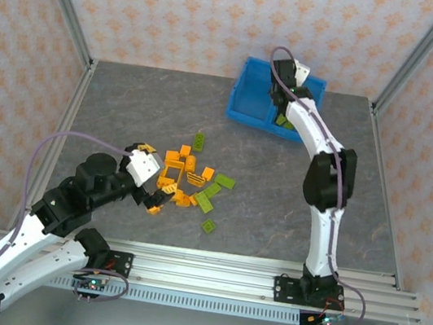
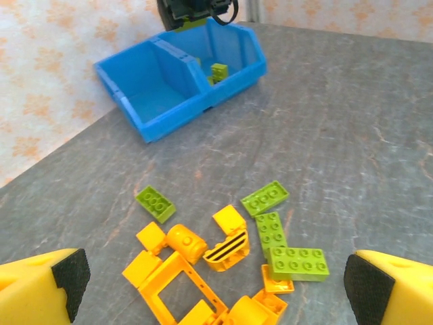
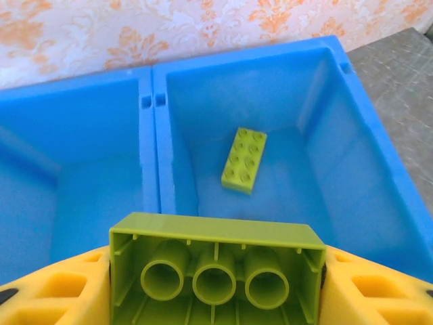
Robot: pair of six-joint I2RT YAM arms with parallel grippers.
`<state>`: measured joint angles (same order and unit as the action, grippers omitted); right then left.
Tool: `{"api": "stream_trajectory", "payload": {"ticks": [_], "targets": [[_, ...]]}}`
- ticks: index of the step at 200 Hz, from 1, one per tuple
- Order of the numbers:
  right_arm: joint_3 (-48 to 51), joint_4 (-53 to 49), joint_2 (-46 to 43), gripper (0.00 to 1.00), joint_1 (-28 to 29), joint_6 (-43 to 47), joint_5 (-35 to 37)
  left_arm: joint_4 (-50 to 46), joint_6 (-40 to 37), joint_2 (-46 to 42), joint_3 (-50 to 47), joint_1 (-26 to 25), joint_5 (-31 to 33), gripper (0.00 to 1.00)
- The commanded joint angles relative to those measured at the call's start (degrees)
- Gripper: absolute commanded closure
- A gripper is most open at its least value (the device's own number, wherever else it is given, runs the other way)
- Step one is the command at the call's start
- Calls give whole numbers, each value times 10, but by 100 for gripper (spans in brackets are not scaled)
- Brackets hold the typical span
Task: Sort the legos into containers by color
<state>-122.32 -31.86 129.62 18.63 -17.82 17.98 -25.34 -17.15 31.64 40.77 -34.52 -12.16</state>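
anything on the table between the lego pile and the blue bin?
No, bare grey table between the lego pile and the blue bin, clear in the left wrist view.

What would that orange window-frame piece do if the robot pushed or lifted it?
The orange window-frame piece looks like rigid moulded plastic, so it should stay stiff. Being mostly open hole, it is probably light for its size. Lying flat against neighbouring orange bricks, it would likely slide rather than roll, nudging them.
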Motion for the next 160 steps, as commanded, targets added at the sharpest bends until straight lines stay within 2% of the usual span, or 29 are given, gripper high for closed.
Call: {"api": "stream_trajectory", "payload": {"ticks": [1, 14, 28, 40, 62, 83, 104, 125, 146, 160], "targets": [[-133, -113, 80, 44, -20, -21, -5, 31, 34, 0, 2, 0, 68, 0], [-182, -136, 116, 44, -28, -31, -12, 36, 58, 6, 8, 1, 97, 0], [-188, -130, 125, 43, -34, -35, -25, 27, 87, 22, 22, 2, 121, 0], [-179, -121, 122, 39, -35, -37, -29, 13, 115, 43, 40, 7, 130, 0], [-175, -126, 116, 22, -35, -43, -34, -18, 161, 91, 75, 26, 122, 0], [-162, -136, 97, 19, -35, -54, -43, -42, 183, 125, 99, 40, 109, 0], [-108, -120, 55, 19, -35, -56, -43, -50, 191, 137, 101, 42, 122, 0], [-37, -97, 0, 19, -34, -54, -46, -68, 198, 162, 99, 42, 171, 0], [74, -53, -76, 19, -26, -45, -60, -110, 215, 213, 127, 45, 220, 0], [147, -38, -128, 17, -15, -42, -74, -132, 242, 253, 144, 62, 218, 0]]}}
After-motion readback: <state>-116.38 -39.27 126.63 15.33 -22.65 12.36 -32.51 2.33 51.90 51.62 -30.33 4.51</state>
